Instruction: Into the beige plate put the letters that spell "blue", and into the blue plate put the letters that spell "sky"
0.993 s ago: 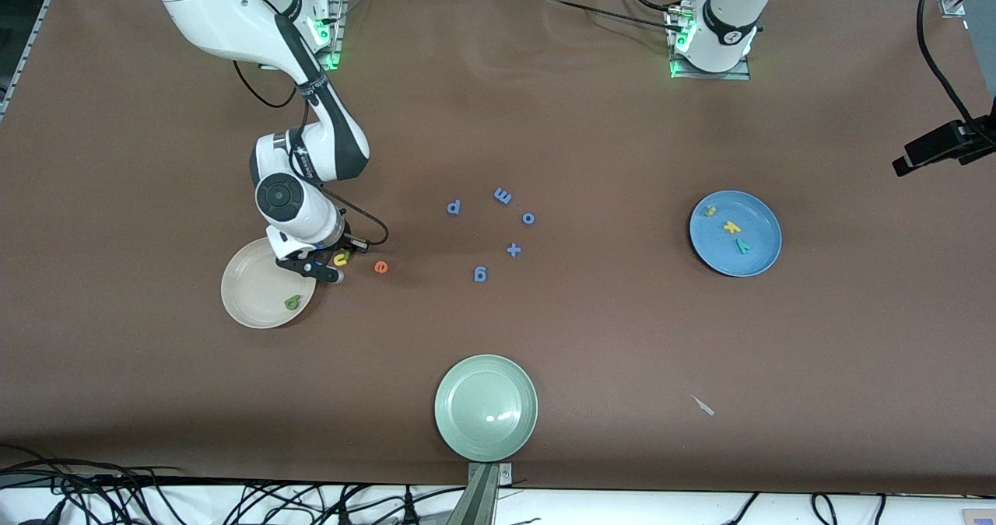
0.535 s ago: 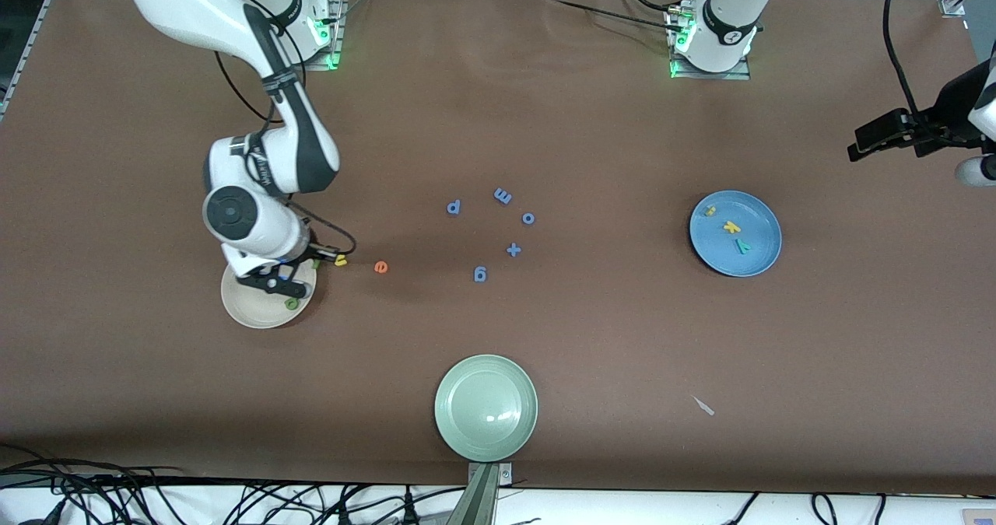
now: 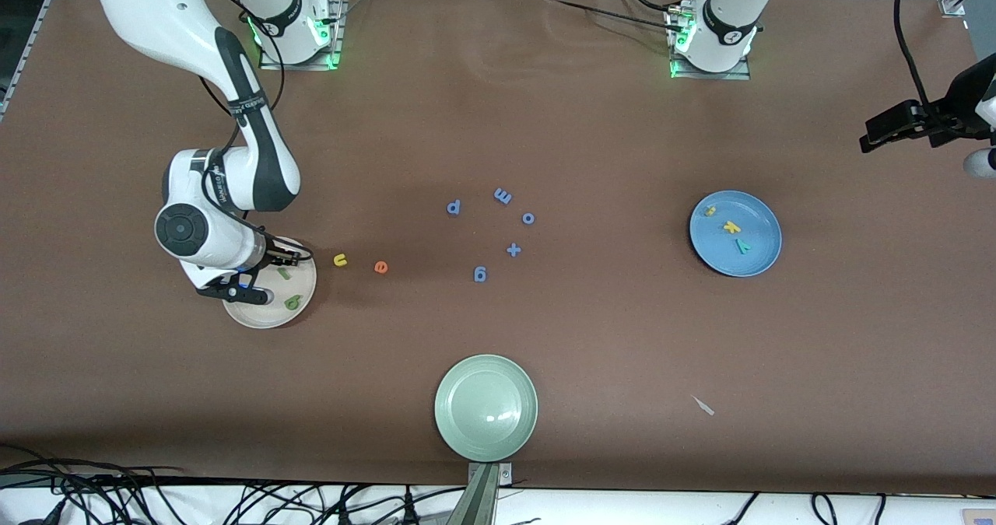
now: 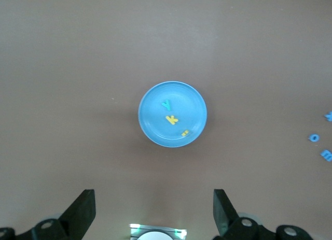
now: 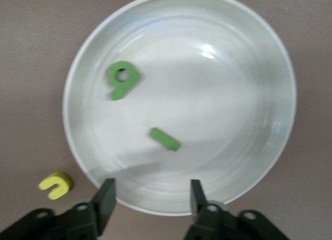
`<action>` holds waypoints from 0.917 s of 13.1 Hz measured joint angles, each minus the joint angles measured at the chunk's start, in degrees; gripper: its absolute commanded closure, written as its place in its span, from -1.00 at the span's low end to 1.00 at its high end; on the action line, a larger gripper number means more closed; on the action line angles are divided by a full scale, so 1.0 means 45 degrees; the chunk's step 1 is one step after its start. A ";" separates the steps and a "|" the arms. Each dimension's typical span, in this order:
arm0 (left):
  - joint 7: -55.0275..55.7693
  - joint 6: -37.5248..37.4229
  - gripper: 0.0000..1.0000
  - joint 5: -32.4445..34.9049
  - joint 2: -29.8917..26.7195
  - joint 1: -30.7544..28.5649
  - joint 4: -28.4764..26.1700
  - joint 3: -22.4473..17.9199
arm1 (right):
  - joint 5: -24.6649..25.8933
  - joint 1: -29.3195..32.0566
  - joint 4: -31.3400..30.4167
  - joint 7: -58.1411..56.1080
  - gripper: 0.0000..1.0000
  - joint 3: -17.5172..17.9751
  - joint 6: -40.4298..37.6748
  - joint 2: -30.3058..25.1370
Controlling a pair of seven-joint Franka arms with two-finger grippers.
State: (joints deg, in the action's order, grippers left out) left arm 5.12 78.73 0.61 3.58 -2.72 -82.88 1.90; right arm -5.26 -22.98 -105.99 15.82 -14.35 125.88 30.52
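My right gripper point(image 3: 237, 293) hangs open over the beige plate's point(image 3: 264, 316) edge, with nothing between its fingers point(image 5: 106, 201). In the beige plate point(image 5: 223, 110) lie the green b point(image 3: 292, 302) and the thin green l point(image 3: 285, 273), apart from each other. The yellow u point(image 3: 339, 260) and orange e point(image 3: 380, 267) lie on the table beside that plate, toward the left arm's end. The blue plate point(image 3: 761, 254) holds the yellow s point(image 3: 710, 211), yellow k point(image 3: 731, 227) and teal y point(image 3: 744, 246). My left gripper point(image 3: 895, 124) waits open, high at the left arm's end of the table.
A pale green plate point(image 3: 486, 407) stands near the table's front edge. Several all-blue letters and a plus sign point(image 3: 513, 250) lie mid-table. A small white scrap point(image 3: 704, 406) lies on the cloth, nearer the front camera than the blue plate.
My right gripper moved from beside the yellow u to over the beige plate and opened. The green l now lies in the plate. The left arm shifted a little.
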 measured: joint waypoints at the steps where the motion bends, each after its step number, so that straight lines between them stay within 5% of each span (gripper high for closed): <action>1: 0.0001 -0.0013 -1.00 0.0029 -0.0082 0.0002 0.0000 0.0010 | -0.0015 -0.0072 0.0022 0.0605 -0.60 0.0278 0.0012 -0.0028; 4: 0.0000 -0.0194 -1.00 0.0041 -0.0218 -0.0043 0.0001 -0.0042 | -0.0017 -0.0614 0.0047 0.2775 -0.60 0.1190 0.0278 -0.0013; 12: -0.0001 -0.0233 -1.00 0.0042 -0.0220 -0.0098 0.0007 -0.0106 | -0.0017 -0.0951 -0.0927 0.3249 -0.38 0.1188 0.2217 0.0500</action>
State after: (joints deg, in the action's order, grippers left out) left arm 5.11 77.69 0.80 2.59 -3.16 -82.85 1.42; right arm -5.33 -27.26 -110.16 30.44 -9.00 135.86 32.77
